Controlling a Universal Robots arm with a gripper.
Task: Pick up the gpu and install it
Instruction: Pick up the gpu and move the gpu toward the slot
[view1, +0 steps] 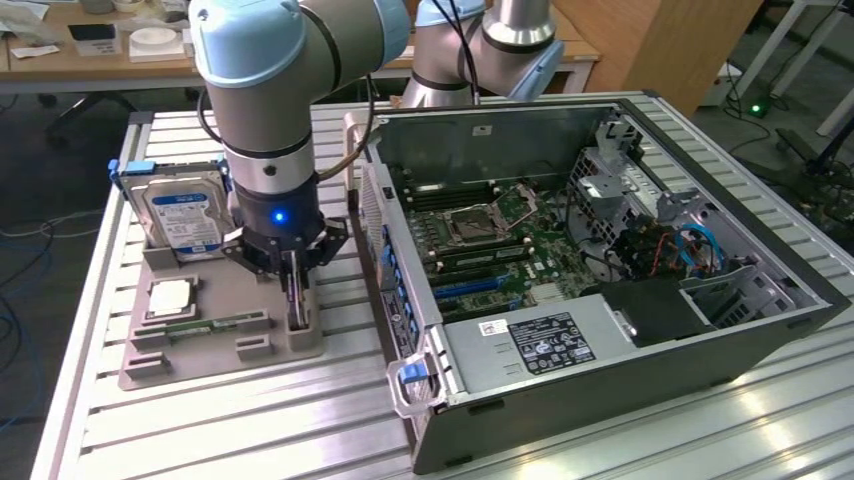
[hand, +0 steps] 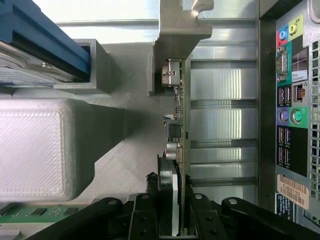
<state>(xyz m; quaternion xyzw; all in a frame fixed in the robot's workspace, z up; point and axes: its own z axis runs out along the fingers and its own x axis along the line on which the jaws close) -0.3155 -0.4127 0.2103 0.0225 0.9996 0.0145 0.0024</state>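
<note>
The gpu stands on edge in a slot at the exterior view's right side of the grey holder tray. My gripper reaches straight down over it, its fingers pressed against both faces of the card. In the wrist view the gpu shows edge-on as a thin green board, with its pale metal bracket at the far end. The gripper is shut on the card's near end, black finger links on either side. I cannot tell whether the card's lower edge still rests in the slot.
On the same tray stand a silver hard drive with a blue-white label, a processor chip and a narrow memory strip. The open computer case lies close on the exterior view's right, its motherboard exposed. Its rear port panel runs beside the card.
</note>
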